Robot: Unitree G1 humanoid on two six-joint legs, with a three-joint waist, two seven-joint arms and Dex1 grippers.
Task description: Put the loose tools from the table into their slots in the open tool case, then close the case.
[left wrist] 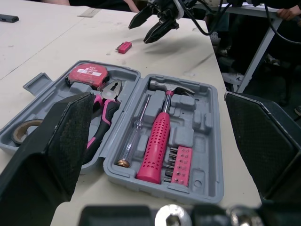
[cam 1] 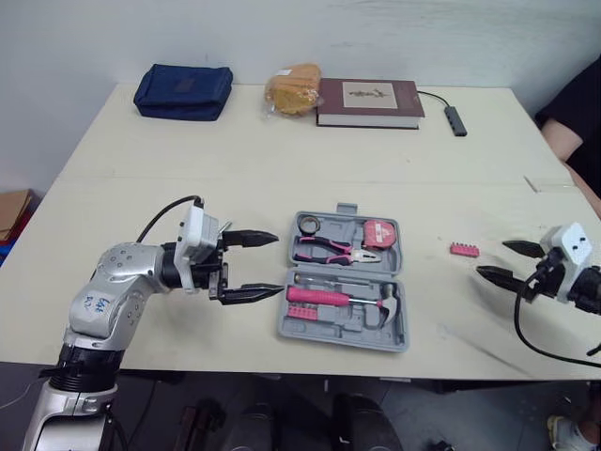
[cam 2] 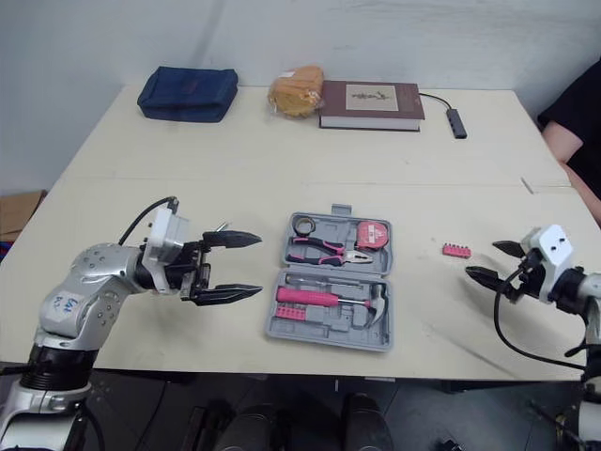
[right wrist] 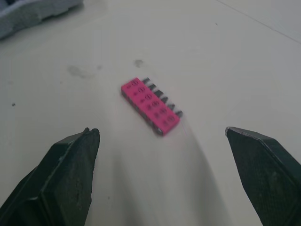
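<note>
Conceivably the pink bit holder (right wrist: 150,106) — flat on the bench (cam 1: 282,150), right of the open tool case (left wrist: 202,117), just ahead of the right jaws, wide apart — could skid or tip if pinched too high; the left jaws gape too.

The grey tool case (left wrist: 203,141) holds a pink-handled hammer (cam 1: 324,297), pink-and-black pliers (cam 1: 329,249) and a red tape measure (cam 1: 379,233). A pink bit holder (right wrist: 150,106) lies on the cream bench (cam 1: 282,160), with a navy pouch (cam 1: 183,91) and a maroon book (cam 1: 368,101) at its far edge.
</note>
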